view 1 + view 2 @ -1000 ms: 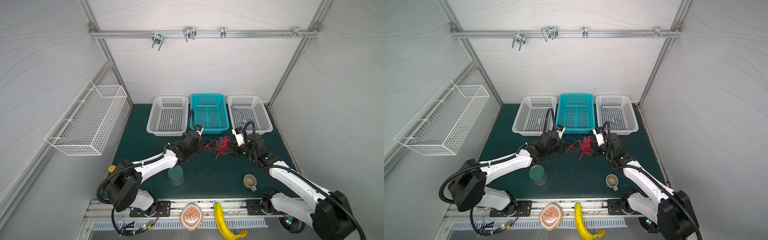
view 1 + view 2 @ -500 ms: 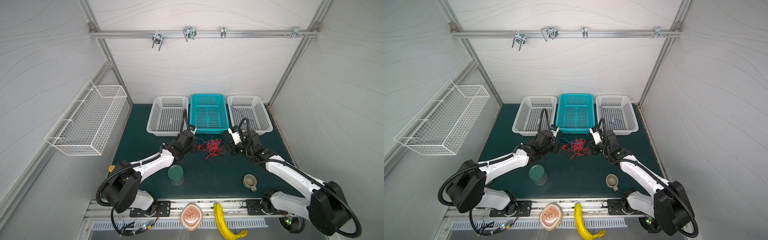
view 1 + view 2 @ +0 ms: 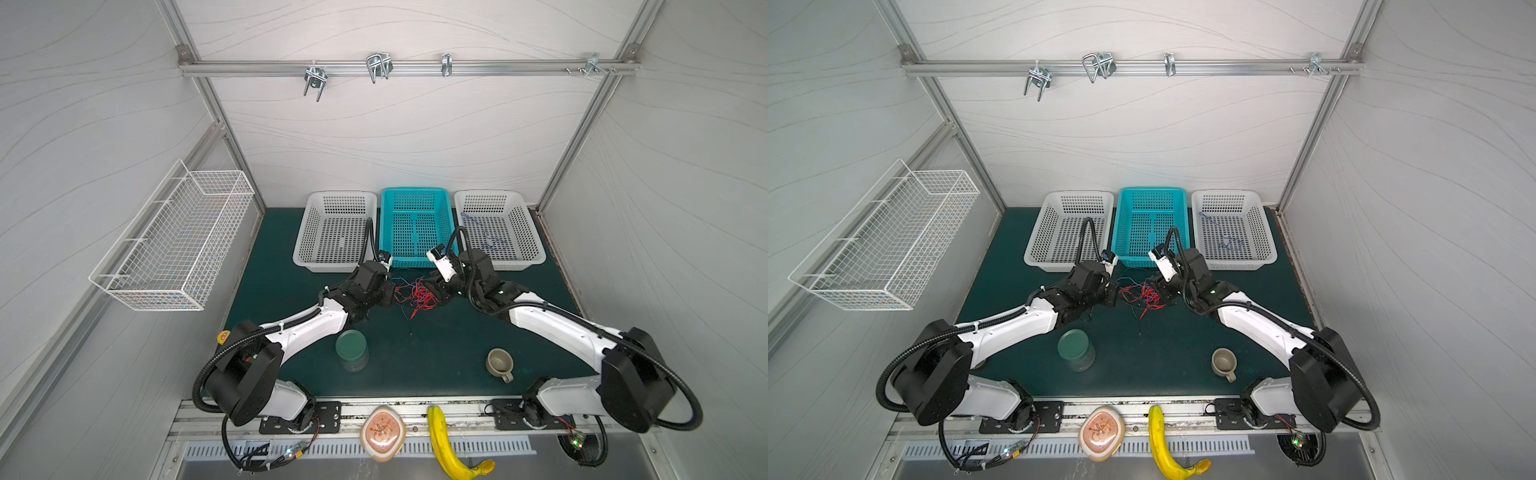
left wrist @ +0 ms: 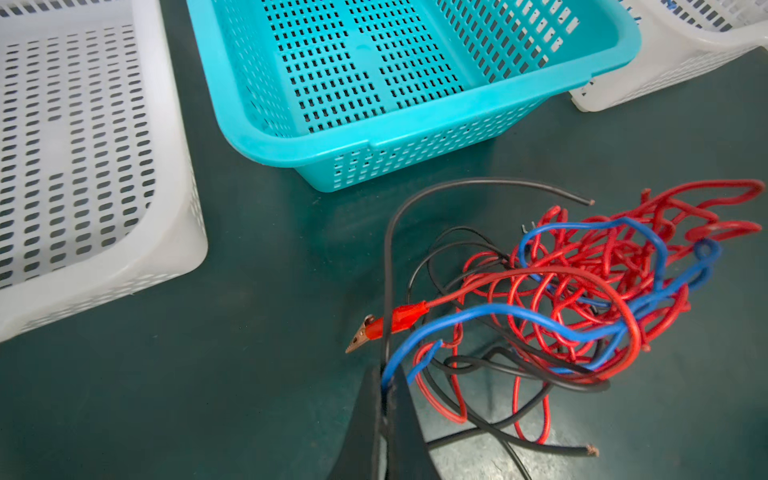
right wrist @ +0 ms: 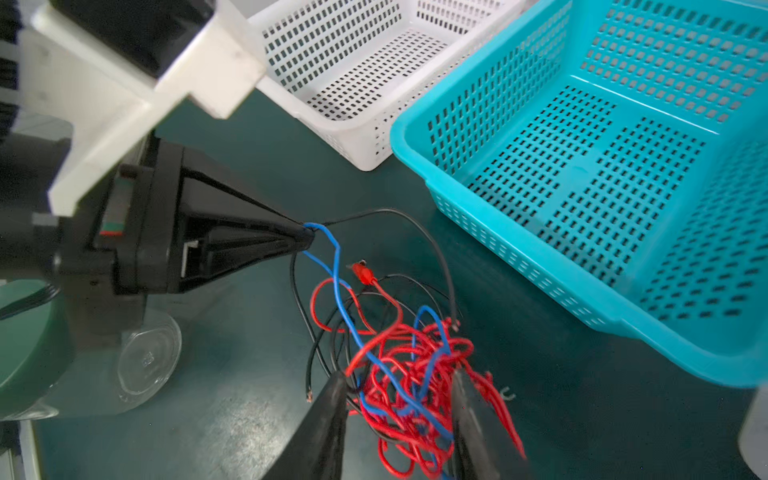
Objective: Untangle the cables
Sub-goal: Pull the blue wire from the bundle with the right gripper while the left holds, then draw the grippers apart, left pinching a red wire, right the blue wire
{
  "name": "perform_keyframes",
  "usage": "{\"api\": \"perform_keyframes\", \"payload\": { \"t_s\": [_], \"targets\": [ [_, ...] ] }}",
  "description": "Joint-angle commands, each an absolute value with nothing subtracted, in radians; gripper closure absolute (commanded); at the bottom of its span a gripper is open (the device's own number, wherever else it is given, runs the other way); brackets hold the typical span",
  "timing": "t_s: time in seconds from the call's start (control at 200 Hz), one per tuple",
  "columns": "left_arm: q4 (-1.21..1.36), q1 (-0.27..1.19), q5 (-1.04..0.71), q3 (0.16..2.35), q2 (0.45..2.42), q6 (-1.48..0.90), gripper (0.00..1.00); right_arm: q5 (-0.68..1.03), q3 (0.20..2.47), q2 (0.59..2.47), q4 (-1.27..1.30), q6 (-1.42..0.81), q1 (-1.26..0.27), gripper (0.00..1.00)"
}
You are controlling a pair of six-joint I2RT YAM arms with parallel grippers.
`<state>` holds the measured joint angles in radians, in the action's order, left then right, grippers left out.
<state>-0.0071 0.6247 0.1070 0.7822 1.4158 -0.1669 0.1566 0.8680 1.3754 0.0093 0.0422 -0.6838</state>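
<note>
Now that both arms have drifted left over the last second, the right one more than the left, the gap between them has narrowed. The whole job sits on the far half of the dark green table mat [image 3: 274, 266]. Bigger news: my right gripper [image 5: 401, 380] was clamped a second ago, and now its jaws stand partly apart, straddling the red loops without pinching anything I can see. My left gripper [image 4: 386, 390] is closed tight on a blue strand [image 4: 498, 311], with a black one running through the same pinch. So the knot of thin red, blue and black cables [image 3: 415, 296] is anchored on one side only and lies slack between the two grippers. I read this as a regrip. Nothing looks free yet, and the right side needs a fresh bite on one strand before pulling helps.

Room-wise, the far side is tight. The teal perforated plastic basket [image 3: 415, 191] sits just behind the knot, with a white perforated plastic basket [image 3: 336, 194] on its left and a second white basket [image 3: 490, 193] on its right. The near side is open mat, with the green-lidded clear jar [image 3: 352, 349] and the small beige mug [image 3: 498, 363] well apart from the knot. Smallest worry: a red alligator clip [image 4: 390, 322] pokes out right beside my left fingertips and could snag.
</note>
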Motion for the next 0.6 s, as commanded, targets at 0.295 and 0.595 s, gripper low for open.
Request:
{"api": "perform_keyframes", "payload": {
  "t_s": [0.295,0.595],
  "targets": [
    [0.013,0.638,0.093,0.824,1.406,-0.168,1.00,0.266,0.977,1.571,0.104,0.035,-0.710,0.57],
    [0.026,0.637,0.095,0.821,1.413,-0.172,1.00,0.285,0.973,1.615,0.119,0.000,-0.719,0.59]
  ]
}}
